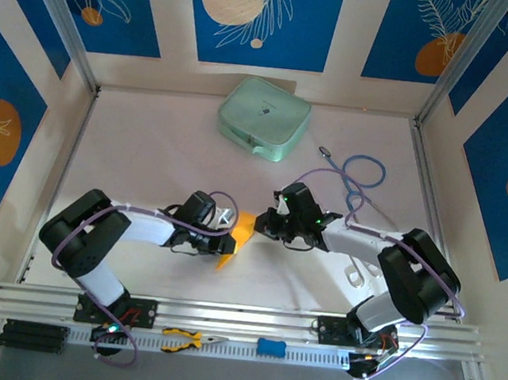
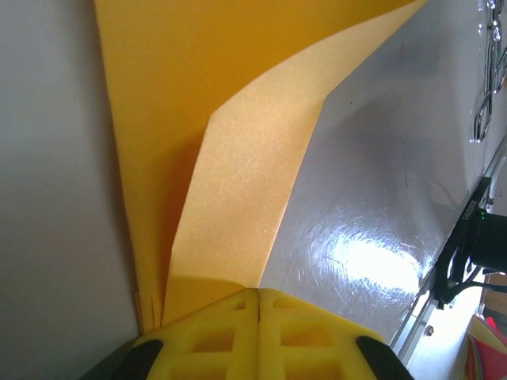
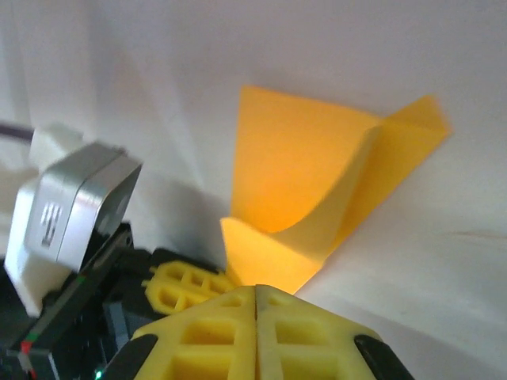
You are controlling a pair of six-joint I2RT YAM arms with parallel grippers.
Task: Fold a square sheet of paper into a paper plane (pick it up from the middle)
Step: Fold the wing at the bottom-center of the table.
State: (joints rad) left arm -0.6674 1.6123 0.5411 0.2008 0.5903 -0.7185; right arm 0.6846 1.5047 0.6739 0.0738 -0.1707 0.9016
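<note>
Yellow pads [image 2: 206, 336] of left gripper [image 2: 259, 294] pressed together, with the near edge of the sheet [image 2: 238, 182] nipped between them. One flap is turned over along a slanted crease. Right gripper [image 3: 255, 291] is nearly closed but empty, and the paper bellies up in a soft curve beyond its tips. From above, both arms reach inward and meet mid-table, the sheet held by the left fingertips only. Reads as a one-handed hold: the left pinch anchors while the other gripper can swing a flap across, and gripping at the edge leaves the crease line free. Cannot tell whether the far tip rests on the table [image 1: 147, 160] or hangs clear. Folding looks early, no dart shape yet. Green case [image 1: 264, 118] sits well apart at the back and the pliers [image 1: 187, 338] lie on the front rail, both outside the working patch.
</note>
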